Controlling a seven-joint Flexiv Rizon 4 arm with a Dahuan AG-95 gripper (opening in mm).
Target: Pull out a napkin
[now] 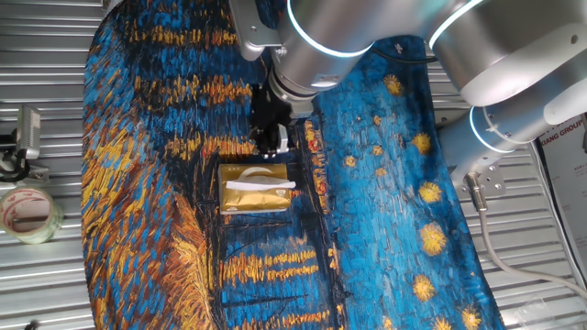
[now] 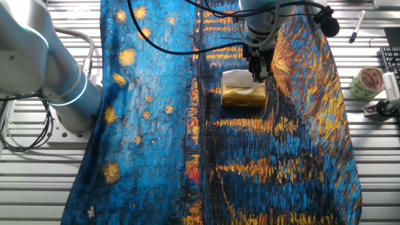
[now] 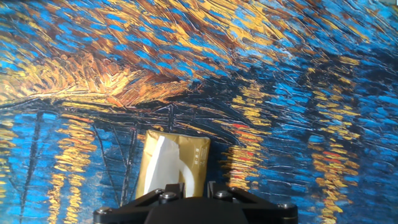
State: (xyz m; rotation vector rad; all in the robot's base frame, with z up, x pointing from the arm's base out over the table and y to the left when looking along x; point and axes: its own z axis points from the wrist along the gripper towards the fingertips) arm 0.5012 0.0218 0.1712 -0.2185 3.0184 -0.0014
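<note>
One napkin [image 1: 261, 185] pokes from the gold box's [image 1: 254, 201] slot, just below and ahead of the fingers [image 1: 271, 139]; their spread I cannot tell. Descend centred over it, pinch the raised fold, lift straight.

Robotics lab: ribbed metal surface [image 1: 37, 293] under painted cloth [image 1: 385, 183], tape roll [image 1: 27, 213] at left, cabled arm base [image 2: 65, 94].

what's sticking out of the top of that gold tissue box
A white napkin pokes from the slot in the gold tissue box, lying across its top. The gripper hangs above. The rest of the box's contents are hidden.
</note>
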